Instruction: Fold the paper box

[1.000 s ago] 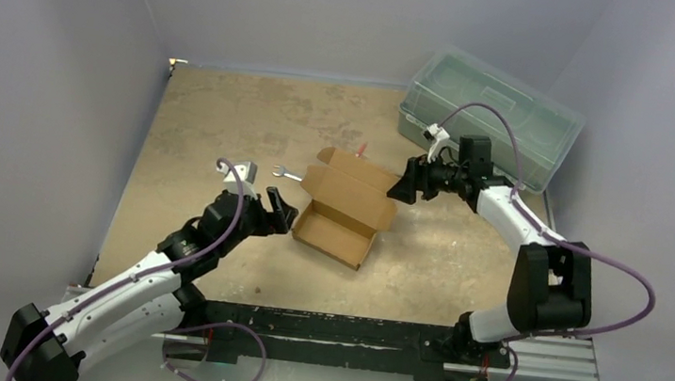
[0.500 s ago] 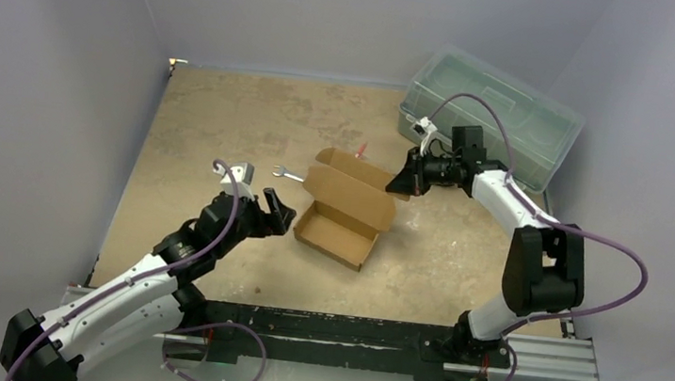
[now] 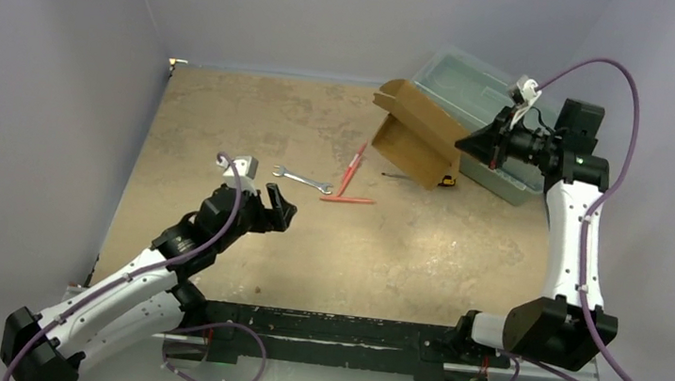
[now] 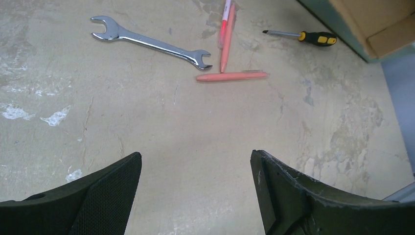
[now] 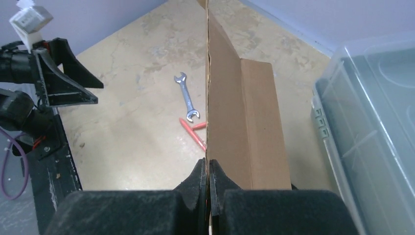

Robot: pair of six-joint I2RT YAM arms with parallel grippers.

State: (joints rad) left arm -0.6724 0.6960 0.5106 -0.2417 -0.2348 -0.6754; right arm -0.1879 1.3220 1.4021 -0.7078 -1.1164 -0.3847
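The half-formed brown paper box point(image 3: 415, 134) is being pinched aloft, tilted, by the right end effector point(image 5: 209, 170); the left end effector point(image 4: 195, 157) is being held spread.

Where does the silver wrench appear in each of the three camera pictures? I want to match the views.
Top external: the wrench lies on the table, left of centre.
Left wrist: the wrench is in the upper left, lying diagonally.
Right wrist: the wrench is centre-left, left of the paper box.
Shared landmark: the red pens, beside one end of the wrench in every view.
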